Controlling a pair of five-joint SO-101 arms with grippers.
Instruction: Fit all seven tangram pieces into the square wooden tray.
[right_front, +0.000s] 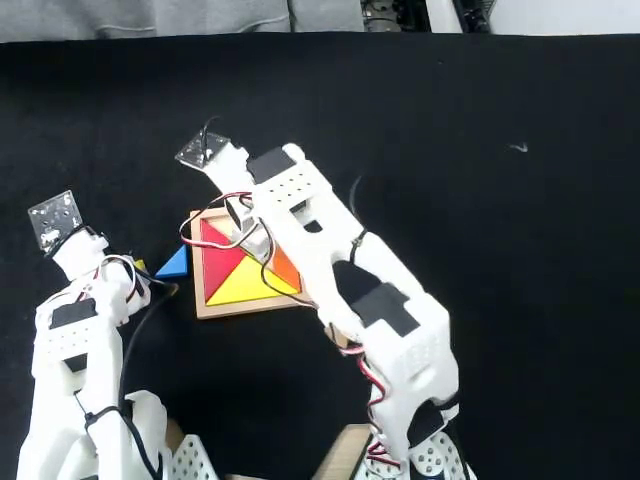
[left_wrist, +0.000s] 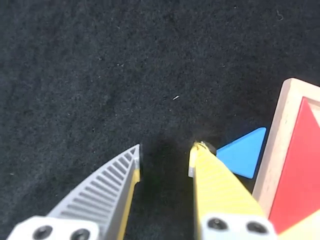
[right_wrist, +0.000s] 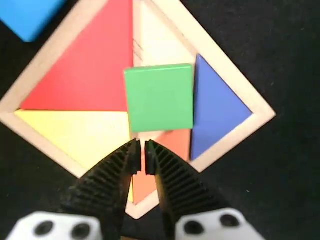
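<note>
**Operator:** State of the right gripper (right_wrist: 140, 150)?

**Technician:** Jaws almost together with a thin slit between the tips, and nothing gripped. It hangs over the tray (right_wrist: 263, 116), tips just short of the green square (right_wrist: 159, 97). Judged purpose: a near-closed tip suits nudging a piece flat, not lifting one.

**Operator:** Why would the green square need nudging?

**Technician:** One edge appears to overlap the red triangle (right_wrist: 82, 70). It probably rides on top rather than sitting in its pocket. Past it, on the side away from the gripper, some tray floor is uncovered.

**Operator:** Tray contents?

**Technician:** Five pieces can be counted:
- red triangle
- yellow triangle (right_wrist: 75, 135)
- green square
- dark blue triangle (right_wrist: 215, 107)
- orange piece (right_wrist: 175, 141), partly hidden behind the fingers (right_wrist: 170, 185)

In the high view the red triangle fills the tray's 9 o'clock sector, the yellow triangle 6 o'clock and the orange piece 3 o'clock. The right arm crosses the tray from 5 o'clock.

**Operator:** Left gripper (left_wrist: 166, 152)?

**Technician:** Partly open and empty, with the tips over bare table (left_wrist: 100, 75). The light blue triangle (left_wrist: 243, 152) lies flat just beside one fingertip (left_wrist: 200, 155), outside the gap. It is close against the tray's outer rim; contact cannot be confirmed. In the high view it lies at 9 o'clock from the tray, with the left gripper farther out on that bearing.

**Operator:** Reason for that posture?

**Technician:** Judged as staging for a pickup. The jaws would have to shift sideways to straddle the piece. With this piece outside the tray, the task is not complete.
</note>
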